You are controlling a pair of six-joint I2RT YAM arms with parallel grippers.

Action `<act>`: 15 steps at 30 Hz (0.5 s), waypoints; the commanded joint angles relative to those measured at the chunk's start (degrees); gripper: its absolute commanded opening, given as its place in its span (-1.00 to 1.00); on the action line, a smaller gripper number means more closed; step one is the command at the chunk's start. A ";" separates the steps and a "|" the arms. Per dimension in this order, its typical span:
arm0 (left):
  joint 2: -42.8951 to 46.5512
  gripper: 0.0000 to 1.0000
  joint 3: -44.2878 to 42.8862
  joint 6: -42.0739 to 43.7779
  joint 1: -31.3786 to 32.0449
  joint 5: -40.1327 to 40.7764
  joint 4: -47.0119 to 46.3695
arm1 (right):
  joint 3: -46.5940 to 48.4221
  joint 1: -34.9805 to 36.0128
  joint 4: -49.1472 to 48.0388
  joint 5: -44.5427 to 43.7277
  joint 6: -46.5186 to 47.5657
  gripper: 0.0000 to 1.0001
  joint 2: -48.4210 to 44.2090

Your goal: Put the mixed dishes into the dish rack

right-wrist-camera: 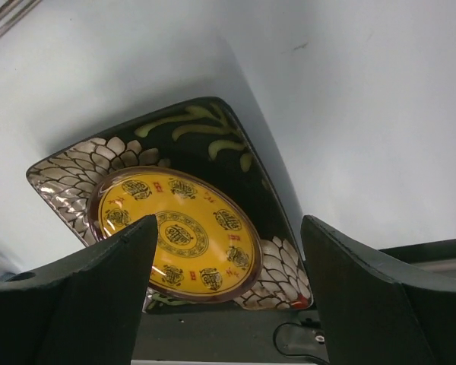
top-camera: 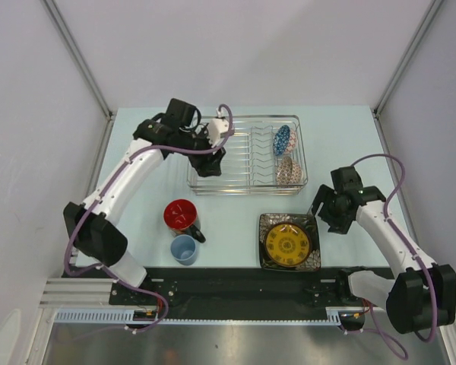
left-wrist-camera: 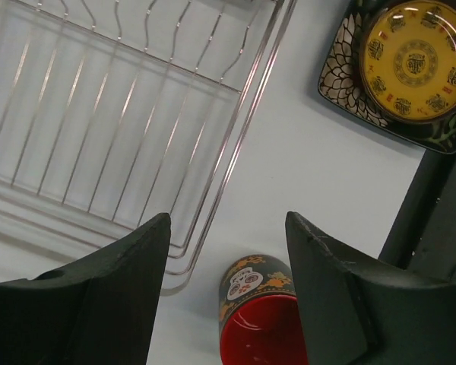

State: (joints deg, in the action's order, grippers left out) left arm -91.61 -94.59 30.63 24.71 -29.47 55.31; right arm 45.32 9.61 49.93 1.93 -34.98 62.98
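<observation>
The silver wire dish rack point(top-camera: 247, 117) stands at the back of the table. A blue-patterned bowl point(top-camera: 281, 140) and a pinkish-beige bowl point(top-camera: 287, 172) stand on edge in its right end. The red-inside skull mug point(top-camera: 182, 216) and the light-blue cup point(top-camera: 184, 249) stand in front of the rack's left end. The yellow plate point(top-camera: 288, 242) lies on the dark square floral plate point(top-camera: 268, 225). My left gripper point(top-camera: 208, 164) is open and empty over the rack's front left part point(left-wrist-camera: 235, 137), with the mug point(left-wrist-camera: 262, 319) below it. My right gripper point(top-camera: 324, 207) is open and empty just right of the square plate point(right-wrist-camera: 205, 133), above the bare table.
A black rail point(top-camera: 235, 283) runs along the near edge, close to the square plate. Grey walls and metal posts close the table in at the back and sides. The yellow plate point(left-wrist-camera: 414, 65) on the square plate point(left-wrist-camera: 340, 84) shows at the top right of the left wrist view.
</observation>
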 commanded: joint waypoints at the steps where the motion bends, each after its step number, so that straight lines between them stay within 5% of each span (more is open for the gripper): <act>1: -4.36 0.34 0.54 3.38 0.69 -2.51 4.63 | 0.47 3.91 -0.27 -1.31 -3.95 0.63 1.00; 15: -7.79 0.33 5.29 8.65 7.72 -1.11 3.05 | -7.70 6.30 -5.89 -6.50 -9.40 0.70 1.27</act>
State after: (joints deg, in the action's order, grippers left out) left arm -98.70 -88.09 36.38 32.21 -29.71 58.52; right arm 39.79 15.33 47.16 -1.28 -41.60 65.32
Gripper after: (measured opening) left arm 0.665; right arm 0.844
